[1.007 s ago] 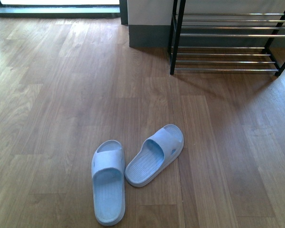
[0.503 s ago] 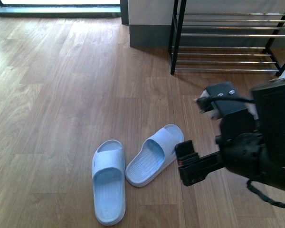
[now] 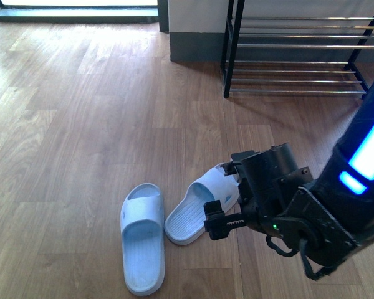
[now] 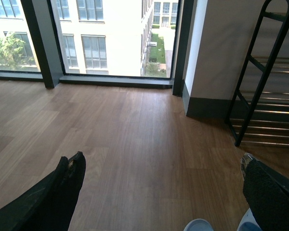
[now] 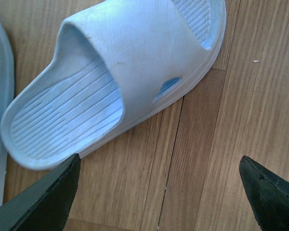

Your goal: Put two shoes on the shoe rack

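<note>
Across the whole scene runs a brown wood-plank floor [image 3: 81, 112], which carries every item listed. At far right, the shoe rack [image 3: 232, 50] stands against a pale wall [image 3: 193, 15]; it has a black metal frame and horizontal chrome bars in tiers. The right arm [image 3: 311, 218], black with a lit blue strip, enters from the near right and reaches toward the centre of the floor. The right pincer [image 5: 159, 190] is spread wide and grips nothing; in the right wrist view its two dark fingertips stand well apart, low over the floor, with the outer edge of one sandal just beyond them. Contact with that sandal cannot be confirmed. The left pincer [image 4: 161, 166] is likewise spread and grips nothing, with bare floor between its fingertips. Both pale blue slide sandals lie sole-down on the floor, well apart from the shoe rack. The left-hand sandal [image 3: 142, 240] lies nearest, toe pointing far. The right-hand sandal [image 3: 196, 208] lies just beside it, toe angled toward the far right, partly covered by the right arm.
</note>
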Available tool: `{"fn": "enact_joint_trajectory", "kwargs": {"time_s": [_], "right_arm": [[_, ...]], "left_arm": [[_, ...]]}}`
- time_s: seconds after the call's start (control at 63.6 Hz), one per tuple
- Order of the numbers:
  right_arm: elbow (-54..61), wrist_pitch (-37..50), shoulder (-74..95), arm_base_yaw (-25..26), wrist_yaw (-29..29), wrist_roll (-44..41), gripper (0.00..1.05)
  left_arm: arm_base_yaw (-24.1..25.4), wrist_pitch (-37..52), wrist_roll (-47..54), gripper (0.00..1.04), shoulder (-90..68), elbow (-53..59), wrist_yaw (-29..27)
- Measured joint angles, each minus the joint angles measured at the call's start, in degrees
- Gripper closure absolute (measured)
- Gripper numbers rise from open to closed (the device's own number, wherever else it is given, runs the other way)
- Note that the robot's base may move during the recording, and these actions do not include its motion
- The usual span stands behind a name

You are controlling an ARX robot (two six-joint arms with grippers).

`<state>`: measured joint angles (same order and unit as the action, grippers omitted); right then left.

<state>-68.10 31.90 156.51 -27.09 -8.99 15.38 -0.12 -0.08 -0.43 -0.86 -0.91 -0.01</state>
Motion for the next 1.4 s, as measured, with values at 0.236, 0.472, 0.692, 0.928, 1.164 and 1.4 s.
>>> {"fn": "enact_joint_trajectory", "kwargs": {"time_s": [0.236, 0.472, 0.692, 0.928, 1.164, 1.4], "right_arm": [[-8.98, -5.44, 5.64, -0.07, -1.25, 4.09, 0.09], [-18.12, -8.59, 11.52, 1.20, -5.40, 4.76, 0.09], [-21.99, -9.94, 14.49, 2.49, -6.58, 4.81, 0.23], [-22.23, -8.85, 14.71, 2.67, -6.67, 4.81, 0.65], [-19.56, -6.34, 14.01, 2.99, -7.26, 4.70, 0.99], [-8.83, 0.52, 6.34, 4.04, -5.99, 2.89, 1.03]], "left_arm": [[0.00, 0.00, 0.00, 0.09, 0.00, 0.00, 0.00], [0.00, 0.00, 0.00, 0.09, 0.00, 0.00, -0.02], [0.00, 0.00, 0.00, 0.09, 0.00, 0.00, 0.00], [0.00, 0.00, 0.00, 0.09, 0.00, 0.00, 0.00], [0.00, 0.00, 0.00, 0.09, 0.00, 0.00, 0.00], [0.00, 0.00, 0.00, 0.09, 0.00, 0.00, 0.00]]}}
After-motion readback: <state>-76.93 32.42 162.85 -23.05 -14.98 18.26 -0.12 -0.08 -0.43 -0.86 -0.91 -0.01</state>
